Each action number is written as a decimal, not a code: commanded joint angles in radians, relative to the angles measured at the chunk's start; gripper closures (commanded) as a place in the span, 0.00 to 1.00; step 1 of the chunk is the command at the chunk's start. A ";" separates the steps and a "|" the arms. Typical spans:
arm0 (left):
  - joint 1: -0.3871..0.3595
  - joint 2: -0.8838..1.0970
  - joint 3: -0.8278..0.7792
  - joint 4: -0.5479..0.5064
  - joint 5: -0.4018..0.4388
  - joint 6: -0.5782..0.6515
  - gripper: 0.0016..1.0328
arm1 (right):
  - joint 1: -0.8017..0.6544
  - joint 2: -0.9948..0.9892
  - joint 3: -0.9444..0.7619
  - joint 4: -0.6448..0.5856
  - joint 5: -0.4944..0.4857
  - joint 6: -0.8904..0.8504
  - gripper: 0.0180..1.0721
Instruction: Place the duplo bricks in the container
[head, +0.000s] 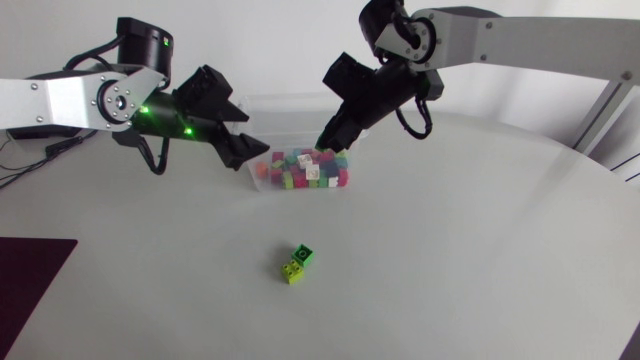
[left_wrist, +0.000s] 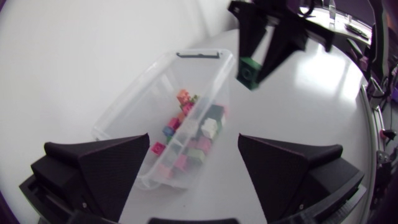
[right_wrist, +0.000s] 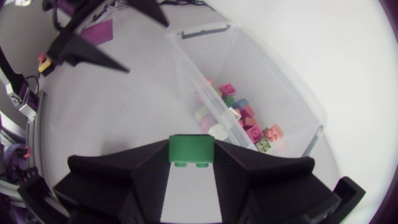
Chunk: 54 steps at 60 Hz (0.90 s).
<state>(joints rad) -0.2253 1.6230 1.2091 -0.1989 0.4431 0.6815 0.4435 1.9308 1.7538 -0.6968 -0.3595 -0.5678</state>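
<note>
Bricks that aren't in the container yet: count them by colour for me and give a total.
dark green brick, on the table: 1
lime green brick, on the table: 1
green brick, held in the right claw: 1
Total: 3

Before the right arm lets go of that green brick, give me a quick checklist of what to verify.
1. Green brick held between the right gripper fingers: ok.
2. Brick fully over the container opening: cannot tell; it hangs near the rim.
3. Container upright, lid off: ok.
4. Left gripper open and apart from the right one: ok.
5. All bricks collected: not ok; loose bricks remain on the table.
</note>
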 joint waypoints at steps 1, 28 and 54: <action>-0.022 -0.037 -0.051 -0.062 0.000 0.056 0.04 | -0.017 -0.006 0.046 0.039 -0.009 0.063 0.66; -0.223 0.041 -0.209 -0.151 -0.144 0.024 0.06 | -0.035 0.137 0.220 0.168 0.008 0.218 0.66; -0.319 0.138 -0.260 -0.131 -0.218 -0.050 0.07 | -0.060 0.264 0.355 0.168 0.024 0.247 0.65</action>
<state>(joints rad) -0.5312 1.7302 0.9779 -0.3317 0.2295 0.6537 0.3904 2.1548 2.0800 -0.5411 -0.3393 -0.3408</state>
